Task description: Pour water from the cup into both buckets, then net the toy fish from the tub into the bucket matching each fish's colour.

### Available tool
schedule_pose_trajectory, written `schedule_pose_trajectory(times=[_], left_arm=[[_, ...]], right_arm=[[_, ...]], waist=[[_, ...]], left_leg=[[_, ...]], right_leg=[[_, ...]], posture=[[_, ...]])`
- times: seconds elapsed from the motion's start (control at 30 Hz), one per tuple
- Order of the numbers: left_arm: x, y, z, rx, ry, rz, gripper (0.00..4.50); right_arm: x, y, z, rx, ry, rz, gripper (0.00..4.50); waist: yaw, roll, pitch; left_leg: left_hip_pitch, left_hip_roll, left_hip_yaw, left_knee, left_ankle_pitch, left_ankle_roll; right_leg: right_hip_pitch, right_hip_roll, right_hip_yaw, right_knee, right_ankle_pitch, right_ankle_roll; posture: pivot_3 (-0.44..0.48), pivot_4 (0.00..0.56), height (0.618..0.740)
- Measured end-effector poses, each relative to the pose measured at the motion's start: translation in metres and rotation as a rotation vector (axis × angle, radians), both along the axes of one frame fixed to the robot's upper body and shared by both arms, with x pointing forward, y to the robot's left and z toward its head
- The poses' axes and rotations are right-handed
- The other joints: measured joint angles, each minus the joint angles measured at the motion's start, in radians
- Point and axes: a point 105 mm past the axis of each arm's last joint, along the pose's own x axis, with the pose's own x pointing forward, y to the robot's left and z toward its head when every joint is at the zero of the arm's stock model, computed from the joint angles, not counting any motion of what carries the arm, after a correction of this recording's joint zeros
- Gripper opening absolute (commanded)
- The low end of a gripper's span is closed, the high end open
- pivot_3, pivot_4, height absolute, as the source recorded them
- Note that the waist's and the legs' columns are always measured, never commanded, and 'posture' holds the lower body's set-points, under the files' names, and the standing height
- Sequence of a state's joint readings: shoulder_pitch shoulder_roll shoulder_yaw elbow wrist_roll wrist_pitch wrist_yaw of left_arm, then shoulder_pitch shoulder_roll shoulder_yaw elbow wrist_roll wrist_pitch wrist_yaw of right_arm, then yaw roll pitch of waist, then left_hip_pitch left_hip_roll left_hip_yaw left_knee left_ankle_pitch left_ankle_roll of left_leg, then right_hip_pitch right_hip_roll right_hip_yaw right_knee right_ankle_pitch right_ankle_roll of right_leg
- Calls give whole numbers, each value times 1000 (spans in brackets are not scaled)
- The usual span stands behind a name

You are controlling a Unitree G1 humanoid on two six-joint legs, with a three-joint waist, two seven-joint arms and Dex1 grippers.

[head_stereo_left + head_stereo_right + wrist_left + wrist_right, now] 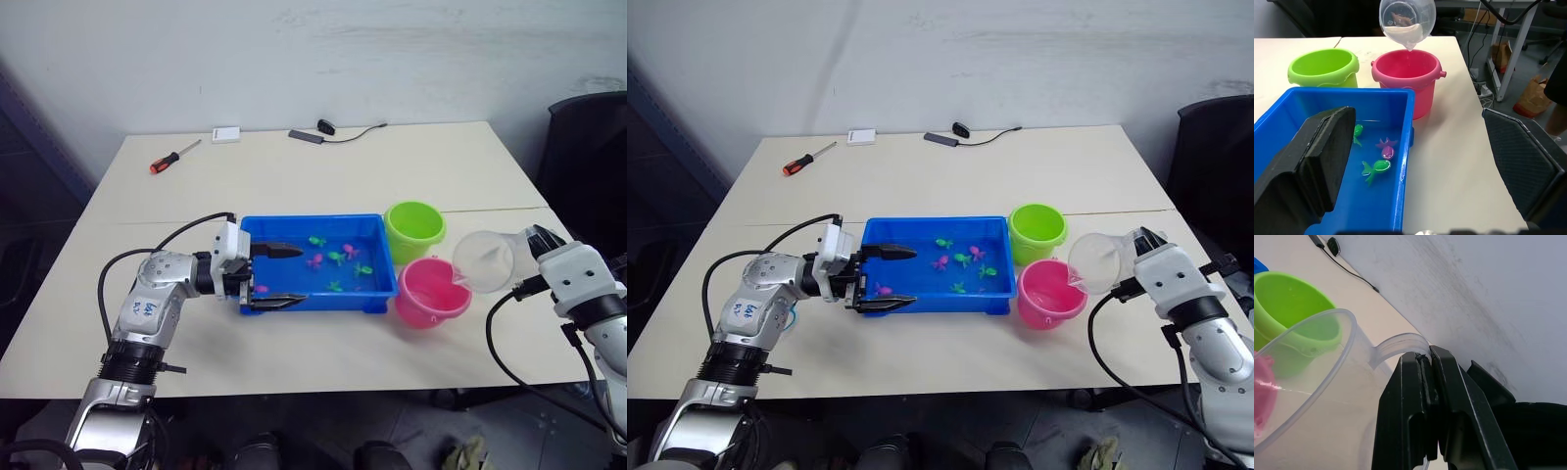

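Note:
The blue tub (312, 226) sits mid-table with several green and pink toy fish (338, 258) in shallow water. My left gripper (291, 276) is open and hovers well above the tub's near side, with neither finger (1317, 161) inside the tub. To the tub's right stand the lime green bucket (415, 229) and, nearer, the pink bucket (431, 294). My right gripper (1423, 358) is shut on the handle of the clear cup (485, 260). The cup is tipped on its side above the pink bucket, and a thin stream of water (1409, 49) drops from its lip into it.
A red-handled screwdriver (174, 157), a small white box (225, 134) and a black cable with a flat device (312, 136) lie along the table's far side. A black chair (588, 147) stands off the right edge.

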State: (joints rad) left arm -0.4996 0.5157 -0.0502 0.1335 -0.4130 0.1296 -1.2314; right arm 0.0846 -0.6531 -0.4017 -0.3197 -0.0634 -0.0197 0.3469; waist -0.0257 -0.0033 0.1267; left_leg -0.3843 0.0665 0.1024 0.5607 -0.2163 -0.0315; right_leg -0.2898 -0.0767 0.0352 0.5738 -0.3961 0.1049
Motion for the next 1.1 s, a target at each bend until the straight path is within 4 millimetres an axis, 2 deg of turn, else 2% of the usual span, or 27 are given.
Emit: schedule_pose_trajectory(times=[1.1], left_arm=[[-1,1,-3,-2,10,11,4500]], right_arm=[[-2,11,11,-162,-106,25,13]], waist=[[0,0,0]], left_leg=[[0,0,0,2,0,0]], right_leg=[[0,0,0,2,0,2]], posture=[[0,150,733]])
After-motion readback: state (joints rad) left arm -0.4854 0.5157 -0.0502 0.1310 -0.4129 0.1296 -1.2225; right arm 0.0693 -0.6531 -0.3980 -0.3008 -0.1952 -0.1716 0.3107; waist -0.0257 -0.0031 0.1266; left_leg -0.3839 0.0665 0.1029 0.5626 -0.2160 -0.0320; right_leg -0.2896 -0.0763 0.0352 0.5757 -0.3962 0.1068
